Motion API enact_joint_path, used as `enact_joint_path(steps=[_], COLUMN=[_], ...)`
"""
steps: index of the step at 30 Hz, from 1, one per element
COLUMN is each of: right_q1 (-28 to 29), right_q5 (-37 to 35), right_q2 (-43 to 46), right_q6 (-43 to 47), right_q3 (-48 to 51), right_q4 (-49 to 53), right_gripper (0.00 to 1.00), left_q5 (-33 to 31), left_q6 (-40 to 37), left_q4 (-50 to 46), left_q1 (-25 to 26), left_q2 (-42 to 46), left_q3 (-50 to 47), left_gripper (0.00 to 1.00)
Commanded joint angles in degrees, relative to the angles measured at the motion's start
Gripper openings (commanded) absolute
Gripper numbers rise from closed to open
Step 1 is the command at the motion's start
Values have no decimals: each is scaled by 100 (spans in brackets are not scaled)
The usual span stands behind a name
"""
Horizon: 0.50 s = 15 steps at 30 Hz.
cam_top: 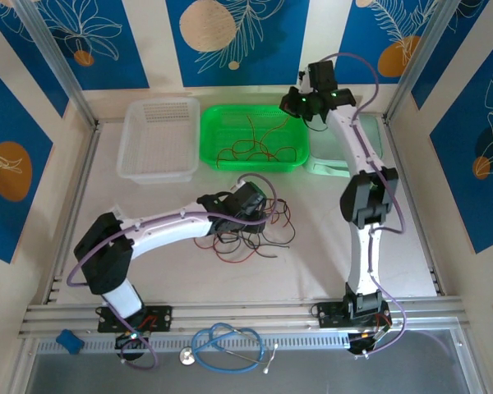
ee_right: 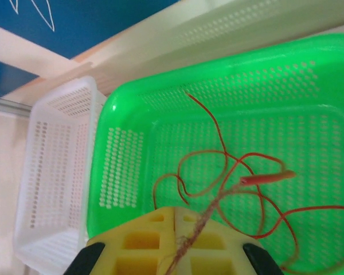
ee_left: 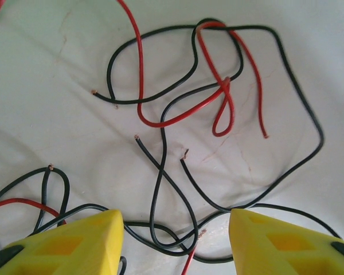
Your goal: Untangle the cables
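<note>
Hovering low over the middle of the table [cam_top: 329, 263], the left gripper [ee_left: 175, 229] is holding its jaws about halfway open and isn't gripping anything. Black cables [ee_left: 320, 134] and red cables [ee_left: 140, 74] are lying looped over each other right under it. A few black strands are running across the gap between the yellow fingers [ee_left: 74, 243], and bare copper ends are poking out here and there. From the top view that tangle [cam_top: 251, 234] is sprawling on the near side of the baskets, mostly just right of the gripper.

The right gripper [ee_right: 175, 240] is reaching way out to the far side, over the far right corner of the green basket [ee_right: 309, 74]. Its jaws are pinched fully together on a red cable [ee_right: 264, 179], which is sticking out of the seam between the fingers and hanging over the basket. Loose red cables [cam_top: 245, 150] are lying curled on the basket floor. The white basket [cam_top: 160, 115] is sitting right up against the green one's left side.
</note>
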State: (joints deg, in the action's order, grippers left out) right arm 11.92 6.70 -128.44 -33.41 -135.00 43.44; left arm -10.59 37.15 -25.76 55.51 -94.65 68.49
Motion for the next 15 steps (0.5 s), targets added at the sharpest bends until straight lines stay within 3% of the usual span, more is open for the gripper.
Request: enact_joint_path(steps=[1, 3, 6, 11, 15], right_q1=[114, 172, 180, 188, 249], right_q5=[-12, -404, -617, -172, 130], right_q2=[-1077, -1759, -2202, -2091, -1482], right_q6=[-560, -650, -754, -497, -270], right_q3=[-1366, -2117, -2164, -1712, -1599], right_q4=[1252, 1690, 1793, 1548, 1223], right_gripper=[0, 0, 6, 48, 71], left_q5=[-118, -167, -211, -244, -189], left_q6=[-247, -328, -449, -606, -726], left_q4=[-25, -72, -100, -25, 90], left_q1=[-39, -38, -47, -49, -52], left_q2=[214, 290, 421, 653, 728], left_q3=[-73, -75, -113, -208, -209], left_gripper=[51, 51, 51, 53, 55])
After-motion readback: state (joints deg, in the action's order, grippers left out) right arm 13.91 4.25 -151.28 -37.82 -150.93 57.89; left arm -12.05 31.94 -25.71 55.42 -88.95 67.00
